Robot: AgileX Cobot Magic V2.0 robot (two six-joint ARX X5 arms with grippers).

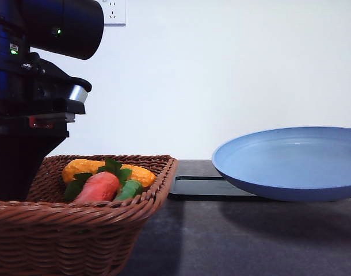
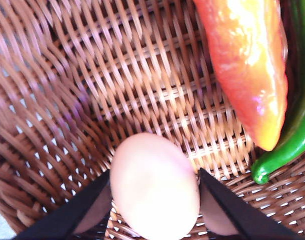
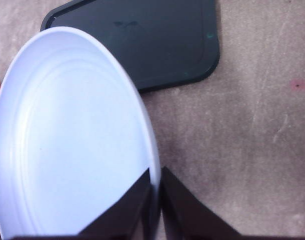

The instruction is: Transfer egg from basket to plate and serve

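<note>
While the right gripper (image 3: pixel 155 192) pinches the matte blue plate (image 1: pixel 290 164) by its rim above the table, the left gripper (image 2: pixel 155 192) clasps the smooth, pale pinkish egg (image 2: pixel 155 185) inside the wicker basket (image 2: pixel 92 90).

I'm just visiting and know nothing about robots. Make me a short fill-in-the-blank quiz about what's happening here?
1. The left gripper has its fingers on either side of the ____.
2. The right gripper pinches the rim of the ____ plate.
3. The egg sits inside the woven ____.

Answers: egg; blue; basket
</note>
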